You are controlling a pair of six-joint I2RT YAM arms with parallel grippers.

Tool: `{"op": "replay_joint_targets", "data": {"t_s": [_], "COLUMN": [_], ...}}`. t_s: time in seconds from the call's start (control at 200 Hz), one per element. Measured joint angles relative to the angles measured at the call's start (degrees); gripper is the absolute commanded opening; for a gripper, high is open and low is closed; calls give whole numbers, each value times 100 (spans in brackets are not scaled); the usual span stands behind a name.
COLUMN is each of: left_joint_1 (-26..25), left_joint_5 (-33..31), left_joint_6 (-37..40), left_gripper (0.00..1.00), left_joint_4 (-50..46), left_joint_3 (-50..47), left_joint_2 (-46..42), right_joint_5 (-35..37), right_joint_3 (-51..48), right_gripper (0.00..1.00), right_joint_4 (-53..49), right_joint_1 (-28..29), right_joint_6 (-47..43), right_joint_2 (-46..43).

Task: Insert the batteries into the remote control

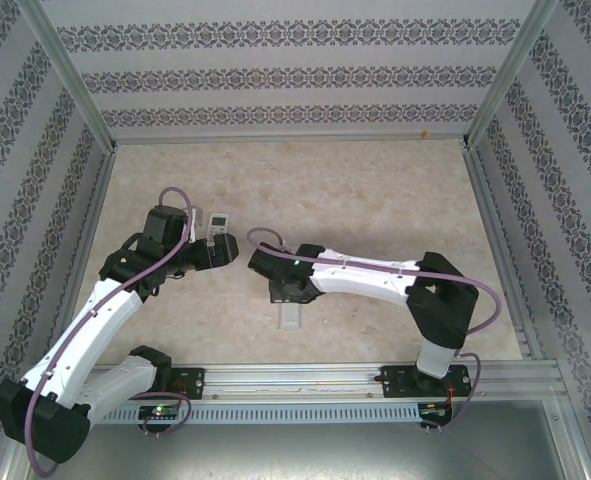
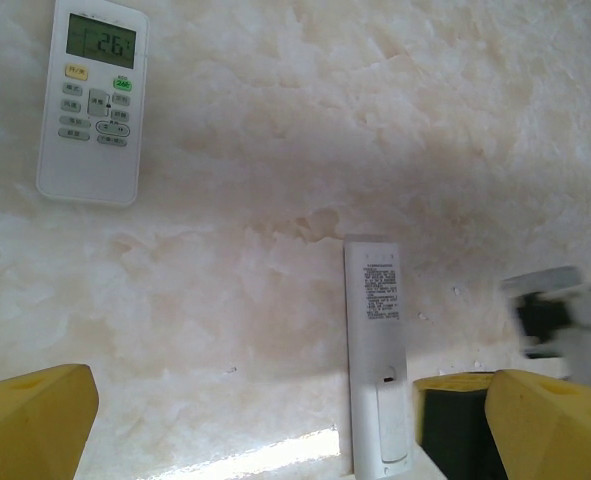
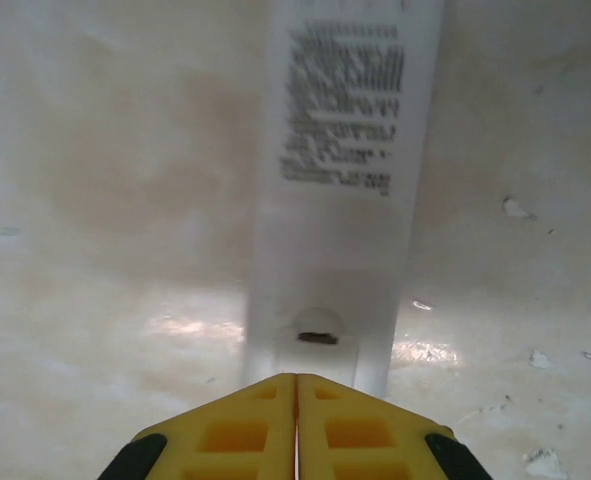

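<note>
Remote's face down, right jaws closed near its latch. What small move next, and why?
Probably ease the right gripper forward onto the latch notch and press, since the remote control lies back up, its cover on, jaws shut just short of the notch.

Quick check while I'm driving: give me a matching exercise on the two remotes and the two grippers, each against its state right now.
Column one:
1. remote control
2. wider remote
3. left gripper
4. right gripper

Column two:
a. shut, fingers pressed together
b. lying face up, buttons showing, reading 26
c. open wide
d. lying back up, small print showing

Pairs: 1-d; 2-b; 3-c; 4-a
</note>
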Motion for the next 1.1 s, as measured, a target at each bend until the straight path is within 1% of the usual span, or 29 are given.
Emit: {"op": "replay_joint_targets", "data": {"t_s": [0.065,0.115,0.18,0.2,0.23,0.26,0.265,0.27,0.275,0.34,0.405,0.455,0.52,0.629,0.734,0.804,0.844,0.919,1.034,1.099], "left_joint_1": [0,0,0,0,0,0,0,0,0,0,0,0,0,0,0,0,0,0,0,0], "left_joint_5": [0,0,-2,0,-2,-2,-2,-2,-2,-2,-2,0,2,0,0,0,0,-4,9,59], "left_joint_6": [0,2,2,2,2,2,2,2,2,2,0,0,0,0,2,2,2,0,-9,-70], "left_gripper": [100,100,100,100,100,100,100,100,100,100,100,100,100,100,100,100,100,100,100,100], "left_joint_4": [0,-2,-2,-2,-2,-2,-2,-2,-2,-2,0,0,2,4,4,4,2,4,4,9], "left_joint_3": [0,0,0,0,0,0,0,0,0,0,0,0,-2,-2,-2,-2,-2,-2,-2,-2], "left_joint_2": [0,0,0,0,0,0,0,0,0,0,0,0,4,33,44,44,44,44,44,44], "right_joint_5": [2,-57,-76,-74,-74,-74,-72,-70,-70,-15,57,98,155,181,146,122,94,13,-13,-22], "right_joint_3": [-59,35,85,114,120,118,118,118,118,96,-15,-72,-79,-70,76,166,188,269,278,208], "right_gripper": [9,10,12,14,21,30,30,34,34,53,67,74,78,78,77,67,59,48,38,36], "right_joint_4": [52,44,63,33,24,15,15,15,17,-4,2,-33,-48,-46,-90,-81,-87,-42,-9,46], "right_joint_1": [46,83,120,122,122,122,122,122,122,122,120,118,116,118,118,118,118,118,116,103], "right_joint_6": [-2,-22,-35,-50,-61,-74,-61,-20,-7,20,160,203,302,328,323,319,267,313,321,302], "right_joint_2": [310,282,352,352,341,328,328,323,319,219,-17,-201,-315,-195,269,584,737,798,782,721]}}
